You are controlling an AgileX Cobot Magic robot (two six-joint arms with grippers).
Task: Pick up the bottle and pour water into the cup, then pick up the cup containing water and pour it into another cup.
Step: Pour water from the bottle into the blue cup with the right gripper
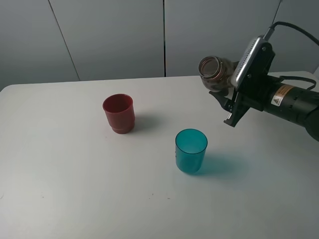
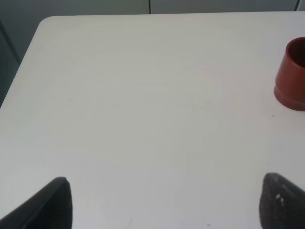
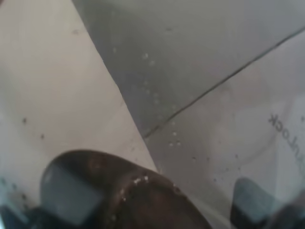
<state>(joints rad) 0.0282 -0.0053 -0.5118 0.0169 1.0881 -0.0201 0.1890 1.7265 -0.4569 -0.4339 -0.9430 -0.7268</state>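
out at the far right side of the table, my right gripper is clenched on the bottle, a smoky grey-brown translucent one, and holds it in the air, tipped onto its side. the bottle's ridged neck points away from the gripper toward the middle of the table, and the high camera looks straight into its open mouth. below the gripper and a little beyond the bottle's mouth stands the teal cup, upright on the table and apart from the bottle; i cannot tell whether the mouth is directly over it. farther out from the gripper on the same side, well apart from the teal cup, stands the red cup, also upright. i cannot tell whether either cup holds water. the right wrist camera is filled by the bottle's cloudy wall, dotted with small pale specks. my left gripper is spread wide and grasps nothing; its two dark fingertips hang over the table, with the red cup ahead of them and off to one side, well clear.
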